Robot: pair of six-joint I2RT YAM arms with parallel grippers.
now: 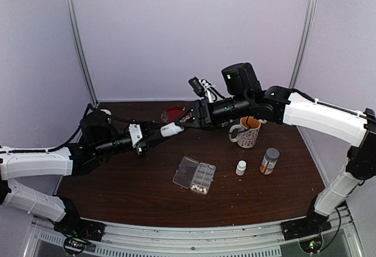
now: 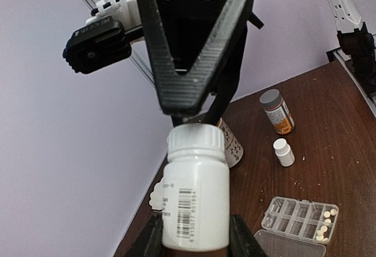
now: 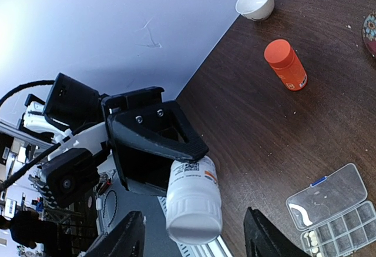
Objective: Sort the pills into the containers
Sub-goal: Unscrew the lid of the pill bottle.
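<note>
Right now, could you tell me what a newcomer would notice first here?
In mid-air, the left gripper clamps a white bottle, its cap between the open fingers of the right gripper. Below on the table, the open pill box holds a few pills in its end cells.

A white bottle [image 2: 195,201], an orange bottle [image 3: 286,66], cream pills [image 2: 322,232], a clear box [image 2: 288,216], dark brown table [image 3: 252,127].
</note>
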